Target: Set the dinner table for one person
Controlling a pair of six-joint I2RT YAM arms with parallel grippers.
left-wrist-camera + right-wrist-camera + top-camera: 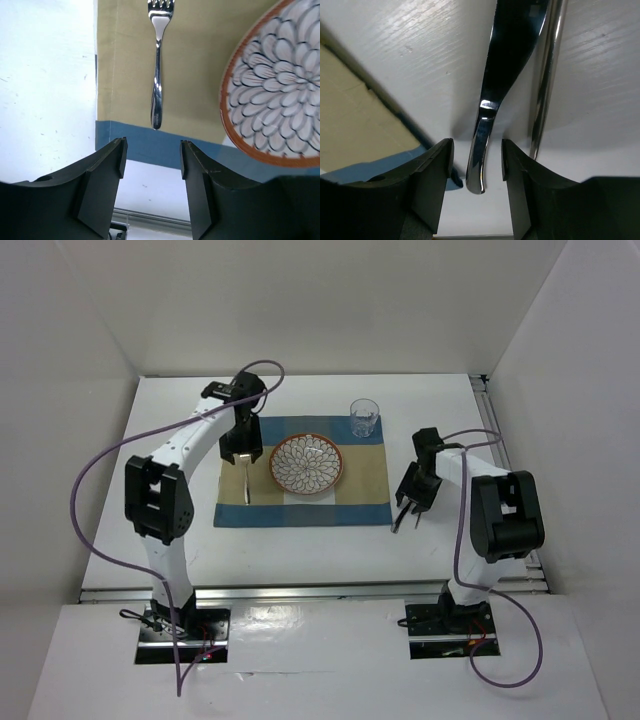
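Left pincer [152, 150] open, empty, just short of the fork [157, 75] on the placemat [360, 500]; right pincer [477, 152] half-open astride, not pinching, a utensil handle [487, 112] flat on the white table [300, 550] spanning the workspace, probably light, stiff, slick steel, so clamp the handle squarely.

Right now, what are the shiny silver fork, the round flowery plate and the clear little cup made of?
The shiny silver fork looks like polished metal: it mirrors light along its handle. The round flower-patterned plate seems to be glazed ceramic, smooth with painted petals and an orange rim, though it could be melamine. The clear cup is see-through, so likely glass, maybe plastic.
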